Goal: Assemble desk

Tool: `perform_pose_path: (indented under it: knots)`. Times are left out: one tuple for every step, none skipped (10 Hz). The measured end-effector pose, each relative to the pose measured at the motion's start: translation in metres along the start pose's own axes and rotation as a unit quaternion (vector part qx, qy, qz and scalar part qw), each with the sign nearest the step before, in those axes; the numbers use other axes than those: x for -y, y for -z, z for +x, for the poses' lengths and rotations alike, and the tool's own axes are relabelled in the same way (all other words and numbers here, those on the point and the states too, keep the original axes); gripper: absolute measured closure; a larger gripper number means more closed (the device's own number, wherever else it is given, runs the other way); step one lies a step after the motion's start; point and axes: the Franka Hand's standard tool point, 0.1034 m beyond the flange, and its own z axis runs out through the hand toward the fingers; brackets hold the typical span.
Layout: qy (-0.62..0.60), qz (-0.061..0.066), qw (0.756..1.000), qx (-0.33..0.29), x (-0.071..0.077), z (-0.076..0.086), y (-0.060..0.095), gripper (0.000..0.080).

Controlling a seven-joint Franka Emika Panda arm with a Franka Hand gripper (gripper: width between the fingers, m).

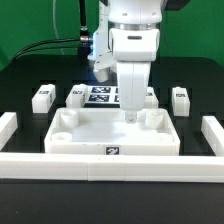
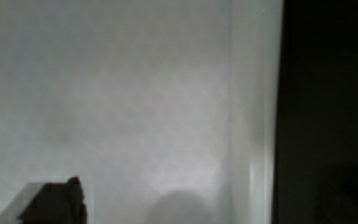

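The white tray-like tabletop [image 1: 112, 133] lies in the middle of the black table, with round sockets in its corners and a tag on its front wall. My gripper [image 1: 131, 117] reaches down into the tray near its far wall, right of centre. In the wrist view the tabletop's white surface [image 2: 131, 100] fills most of the picture, with dark table beyond its edge. One dark fingertip [image 2: 51, 205] shows far out to one side; the other is lost against the dark. The jaws stand apart with the tray's far wall between them. Short white tagged legs lie at the left [image 1: 42, 97] and right [image 1: 180, 98].
The marker board [image 1: 100, 95] lies behind the tabletop. Two more legs [image 1: 75, 93] [image 1: 150, 96] lie beside it. White border rails run along the front [image 1: 110, 166], the exterior view's left [image 1: 8, 126] and right [image 1: 213, 130].
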Motion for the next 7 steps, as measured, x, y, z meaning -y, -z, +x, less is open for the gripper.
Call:
perform_pose_path:
  knots:
    - [-0.001, 0.006, 1.0, -0.001, 0.003, 0.0012, -0.0058, 0.015]
    - [-0.001, 0.009, 1.0, -0.001, 0.0046, 0.001, -0.0094, 0.015]
    - [-0.002, 0.009, 1.0, -0.001, 0.0047, 0.0, -0.0098, 0.015]
    - [-0.003, 0.008, 1.0, -0.001, 0.0032, -0.0008, -0.0091, 0.015]
    - [-0.003, 0.009, 1.0, -0.001, 0.0037, -0.0007, -0.0096, 0.0247]
    - [-0.003, 0.009, 1.0, -0.001, 0.0038, -0.0008, -0.0098, 0.0247]
    - [-0.003, 0.009, 1.0, -0.001, 0.0038, -0.0008, -0.0099, 0.0431]
